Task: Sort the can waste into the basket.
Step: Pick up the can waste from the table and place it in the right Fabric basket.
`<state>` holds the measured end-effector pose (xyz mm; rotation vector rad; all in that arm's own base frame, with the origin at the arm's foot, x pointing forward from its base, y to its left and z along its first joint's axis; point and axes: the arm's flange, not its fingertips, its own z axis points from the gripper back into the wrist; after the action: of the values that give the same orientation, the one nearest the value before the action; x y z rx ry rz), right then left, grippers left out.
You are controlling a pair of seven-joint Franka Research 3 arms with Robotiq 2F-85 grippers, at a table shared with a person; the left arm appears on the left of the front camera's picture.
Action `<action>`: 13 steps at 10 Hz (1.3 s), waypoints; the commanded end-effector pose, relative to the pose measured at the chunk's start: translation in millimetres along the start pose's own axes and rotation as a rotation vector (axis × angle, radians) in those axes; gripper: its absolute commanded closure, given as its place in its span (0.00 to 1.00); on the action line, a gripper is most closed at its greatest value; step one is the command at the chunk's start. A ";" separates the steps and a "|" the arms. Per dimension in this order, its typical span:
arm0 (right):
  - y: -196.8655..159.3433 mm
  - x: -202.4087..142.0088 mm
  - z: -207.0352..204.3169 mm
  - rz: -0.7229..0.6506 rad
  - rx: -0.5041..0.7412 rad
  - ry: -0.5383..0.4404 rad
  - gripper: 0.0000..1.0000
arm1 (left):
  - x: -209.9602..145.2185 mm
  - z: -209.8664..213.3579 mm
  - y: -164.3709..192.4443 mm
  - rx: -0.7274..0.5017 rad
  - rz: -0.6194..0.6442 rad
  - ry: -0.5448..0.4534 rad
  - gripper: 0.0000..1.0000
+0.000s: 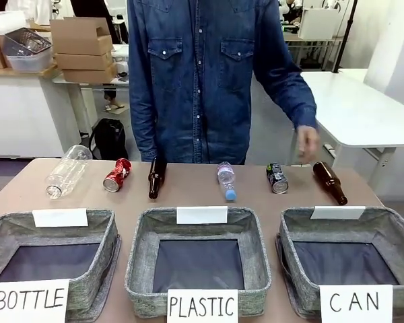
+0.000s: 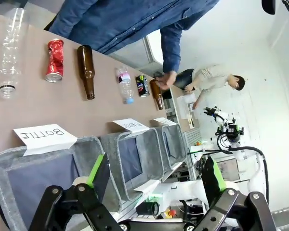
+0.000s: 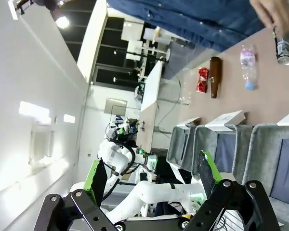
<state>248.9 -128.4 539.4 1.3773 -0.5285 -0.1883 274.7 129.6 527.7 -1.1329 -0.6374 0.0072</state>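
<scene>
Shows a dented red can [image 1: 116, 175] and a black can [image 1: 277, 177] lying among bottles [image 1: 156, 177] beyond the baskets. Shows left gripper [image 2: 154, 166] and right gripper [image 3: 151, 168] spread wide, holding nothing.

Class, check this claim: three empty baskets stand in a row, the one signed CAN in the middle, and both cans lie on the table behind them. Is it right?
No. The front view shows the CAN basket at the right end; the PLASTIC basket is in the middle. Otherwise right: all three are empty, and the red can and black can lie on the table behind.
</scene>
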 end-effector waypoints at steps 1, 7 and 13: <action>-0.8 21.2 -44.2 0.032 -0.161 0.098 0.00 | 2.2 -1.2 1.1 -0.016 -0.025 -0.009 0.00; -1.9 12.1 20.7 0.003 -0.015 0.510 0.00 | 2.2 -1.2 1.1 -0.016 -0.025 -0.009 0.00; -13.2 16.4 7.1 0.059 -0.214 0.481 0.00 | 2.2 -1.2 1.1 -0.016 -0.025 -0.009 0.00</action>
<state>241.5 -155.9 538.1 1.1691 -0.1243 0.0897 275.7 129.9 527.5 -1.1287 -0.6381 0.0072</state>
